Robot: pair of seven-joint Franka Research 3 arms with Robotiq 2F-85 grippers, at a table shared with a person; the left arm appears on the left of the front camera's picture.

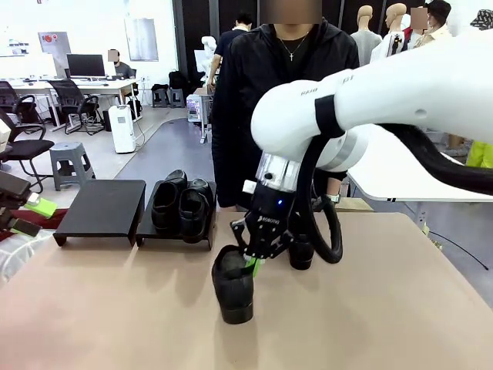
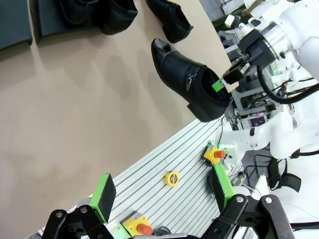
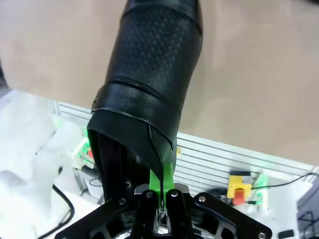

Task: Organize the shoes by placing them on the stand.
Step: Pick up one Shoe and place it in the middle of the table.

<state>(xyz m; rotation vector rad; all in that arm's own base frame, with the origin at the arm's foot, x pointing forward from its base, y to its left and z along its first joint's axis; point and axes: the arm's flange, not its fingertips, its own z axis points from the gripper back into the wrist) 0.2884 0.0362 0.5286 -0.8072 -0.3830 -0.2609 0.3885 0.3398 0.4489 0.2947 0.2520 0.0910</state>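
At the near edge of the tan tabletop we have a dress shoe, our right gripper clamped on its heel wall, which is thin enough to pinch. Beyond, two shoes fill one platform of the stand, the other bare; our left gripper idles, fingers spread.

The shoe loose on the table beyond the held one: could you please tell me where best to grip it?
Take the loose shoe by the rim of its opening, from above, jaws astride it. It seems to sit on its sole, opening up; the right gripper holds the held shoe that way.
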